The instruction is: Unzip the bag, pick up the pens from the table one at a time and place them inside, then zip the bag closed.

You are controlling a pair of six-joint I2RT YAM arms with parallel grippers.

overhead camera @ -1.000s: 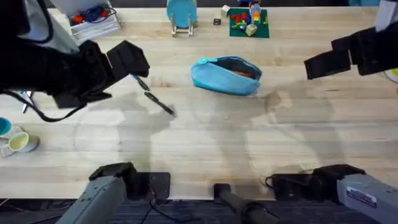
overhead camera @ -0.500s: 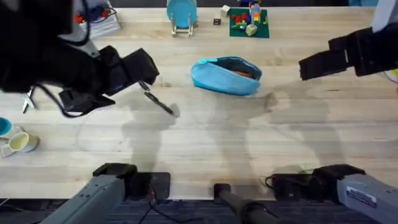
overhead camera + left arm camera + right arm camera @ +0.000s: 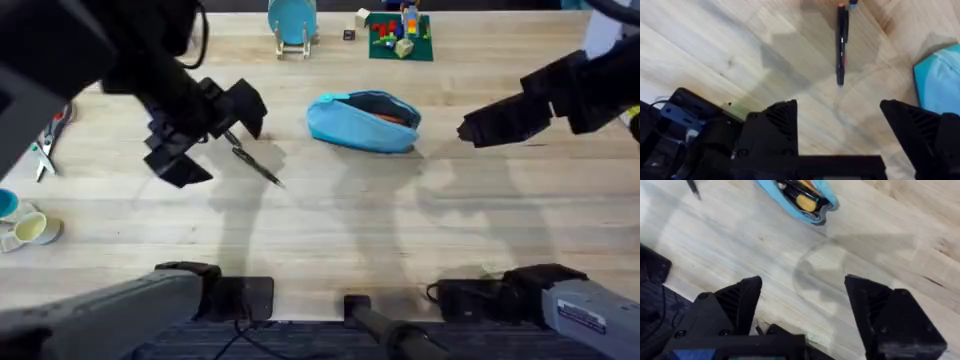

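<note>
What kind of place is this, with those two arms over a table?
Probably a robot lab or test bench. Two arms work over a wooden table laid with practice items: a blue pencil bag, a pen, scissors and toy bricks. The left claw hangs above the pen.

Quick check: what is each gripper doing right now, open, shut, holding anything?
Left gripper: open, empty, above the pen on the table.
Right gripper: open, empty, near the bag.
</note>
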